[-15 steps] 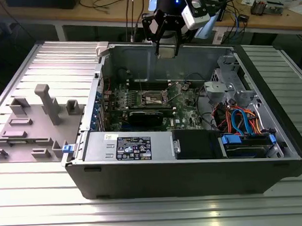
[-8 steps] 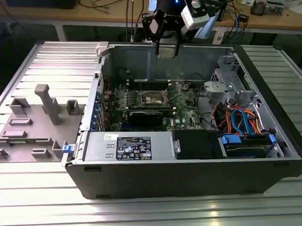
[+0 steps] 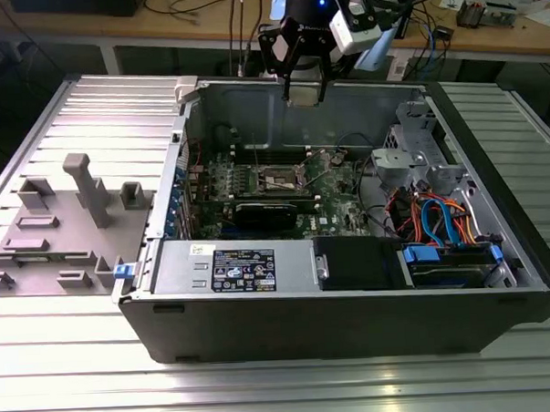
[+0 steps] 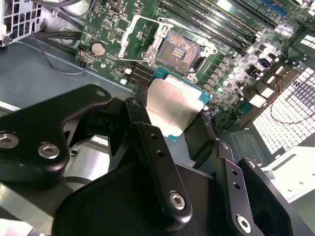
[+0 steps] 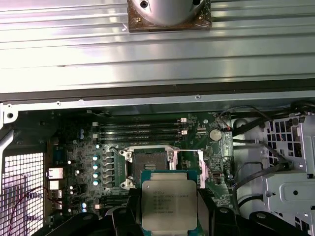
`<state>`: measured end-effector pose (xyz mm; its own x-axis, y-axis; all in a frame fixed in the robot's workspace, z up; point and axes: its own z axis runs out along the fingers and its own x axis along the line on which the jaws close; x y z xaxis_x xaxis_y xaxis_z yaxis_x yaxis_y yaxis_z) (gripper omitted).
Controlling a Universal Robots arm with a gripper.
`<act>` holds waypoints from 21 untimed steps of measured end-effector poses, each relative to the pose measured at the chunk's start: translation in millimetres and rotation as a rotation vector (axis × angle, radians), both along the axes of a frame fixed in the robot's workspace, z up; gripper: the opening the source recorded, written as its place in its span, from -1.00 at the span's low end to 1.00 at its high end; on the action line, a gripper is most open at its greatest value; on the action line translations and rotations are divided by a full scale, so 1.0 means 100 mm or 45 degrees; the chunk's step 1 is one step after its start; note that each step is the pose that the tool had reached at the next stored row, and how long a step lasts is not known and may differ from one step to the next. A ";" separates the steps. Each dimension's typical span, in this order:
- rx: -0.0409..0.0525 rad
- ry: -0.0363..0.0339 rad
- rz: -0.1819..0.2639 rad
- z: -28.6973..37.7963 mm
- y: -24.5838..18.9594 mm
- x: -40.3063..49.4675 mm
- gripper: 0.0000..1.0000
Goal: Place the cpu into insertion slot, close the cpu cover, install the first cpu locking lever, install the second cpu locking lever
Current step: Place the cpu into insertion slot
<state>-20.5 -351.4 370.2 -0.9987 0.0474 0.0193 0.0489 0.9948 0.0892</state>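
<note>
Ribbed metal table (image 3: 283,388), open dark computer case (image 3: 353,326): black gripper (image 3: 305,93) is clamping the silver-topped square cpu (image 5: 169,204) edgewise above the dark square insertion slot (image 5: 147,160), presumably for level alignment.

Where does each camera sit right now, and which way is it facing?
Exterior view: off the arm, looking down into the open case; hand above it.
First wrist view: on the wrist, facing down past the hand's fingers at cpu and insertion slot.
Second wrist view: likewise, from another angle; both share cpu and insertion slot.
</note>
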 end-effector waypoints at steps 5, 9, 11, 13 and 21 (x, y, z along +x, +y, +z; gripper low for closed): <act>0.000 -0.0001 -0.003 0.000 0.000 0.000 0.08; 0.000 0.0000 -0.041 -0.001 0.000 0.000 0.08; 0.000 0.0000 -0.058 -0.001 0.000 0.000 0.08; 0.000 0.0001 -0.068 -0.001 0.000 0.000 0.08; 0.000 0.0000 -0.074 -0.001 0.000 0.000 0.08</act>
